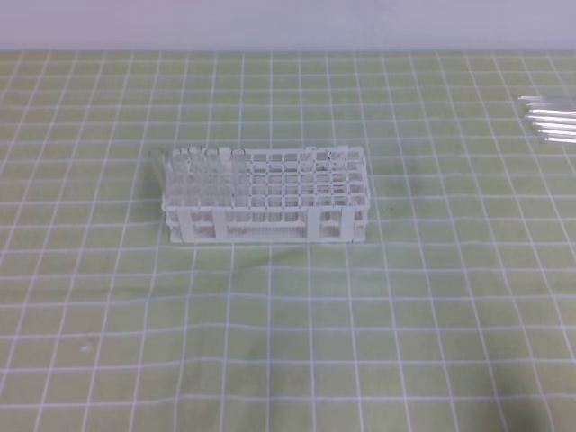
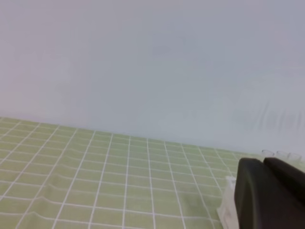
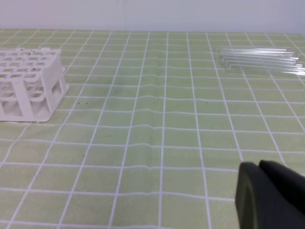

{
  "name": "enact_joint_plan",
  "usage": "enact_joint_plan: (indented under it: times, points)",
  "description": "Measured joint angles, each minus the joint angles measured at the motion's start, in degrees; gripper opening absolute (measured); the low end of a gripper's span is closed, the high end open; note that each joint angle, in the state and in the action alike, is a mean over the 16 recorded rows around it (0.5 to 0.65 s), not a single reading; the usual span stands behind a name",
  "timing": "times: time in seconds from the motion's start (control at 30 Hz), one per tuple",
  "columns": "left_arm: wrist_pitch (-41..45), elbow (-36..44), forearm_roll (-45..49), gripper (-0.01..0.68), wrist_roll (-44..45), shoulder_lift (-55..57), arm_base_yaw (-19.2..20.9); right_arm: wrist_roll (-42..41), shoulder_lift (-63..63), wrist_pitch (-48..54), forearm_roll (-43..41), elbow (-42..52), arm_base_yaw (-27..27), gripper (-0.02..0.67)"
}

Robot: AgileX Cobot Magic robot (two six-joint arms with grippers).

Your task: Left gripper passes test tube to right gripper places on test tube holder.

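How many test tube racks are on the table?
1. The white test tube holder stands mid-table on the green grid cloth; the right wrist view shows it at far left.

The test tube holder [image 1: 265, 196] is white plastic with a slightly glossy, smooth surface. The test tubes [image 3: 259, 59] are clear glass and shine a little. The green checked tablecloth [image 1: 288, 324] looks like matt cloth with soft wrinkles. The gripper finger [image 3: 269, 195] is matt black plastic.
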Motion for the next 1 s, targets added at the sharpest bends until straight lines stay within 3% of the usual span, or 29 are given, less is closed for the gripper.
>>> enact_joint_plan:
  times: [0.53, 1.0]
  points:
    - [13.75, -0.05, -24.71, 0.0, 33.18, 0.08, 0.04, -0.1, 0.0, 0.0, 0.28, 0.0, 0.0, -0.002]
    - [20.79, 0.01, -20.77, 0.0, 31.52, 0.07, 0.07, -0.09, 0.02, 0.0, 0.31, 0.0, 0.0, -0.002]
